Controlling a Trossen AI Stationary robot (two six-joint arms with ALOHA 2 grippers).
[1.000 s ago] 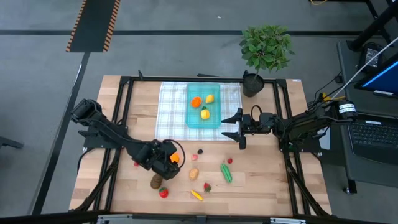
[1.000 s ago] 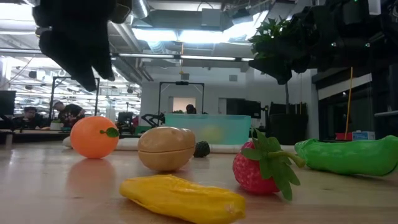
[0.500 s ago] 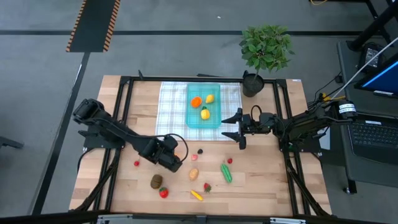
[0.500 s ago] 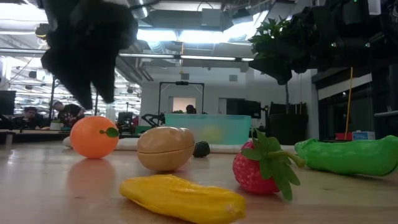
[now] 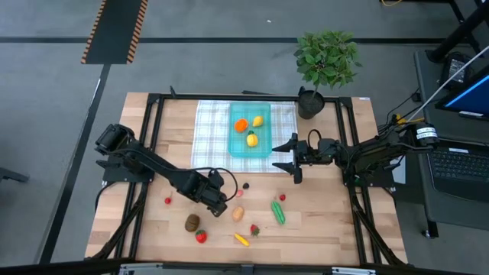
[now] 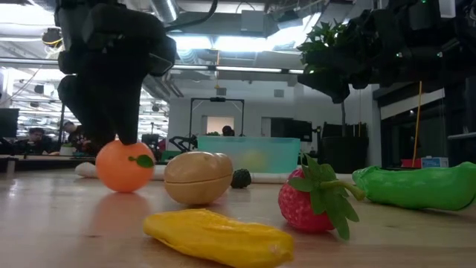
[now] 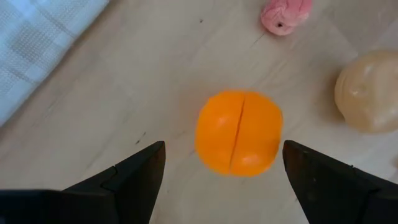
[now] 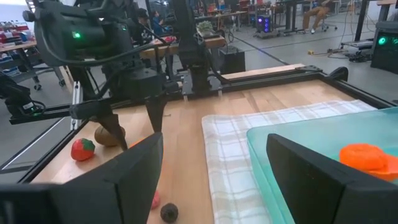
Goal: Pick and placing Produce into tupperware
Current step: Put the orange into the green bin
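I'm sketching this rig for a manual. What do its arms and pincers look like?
Both arms are black, jointed and slim, with black cables looping beside them. The left pincer and right pincer each end in two dark, flat fingers tapering to points. The left arm's wrist block shows a small green light.

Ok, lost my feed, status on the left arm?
Left gripper open, straddling orange on table. Right gripper open beside tupperware. Potato close by.

Tupperware [image 5: 250, 131] on cloth [image 5: 212, 141]; plant [image 5: 327, 59] right; produce [image 5: 237, 215] nearer front edge.
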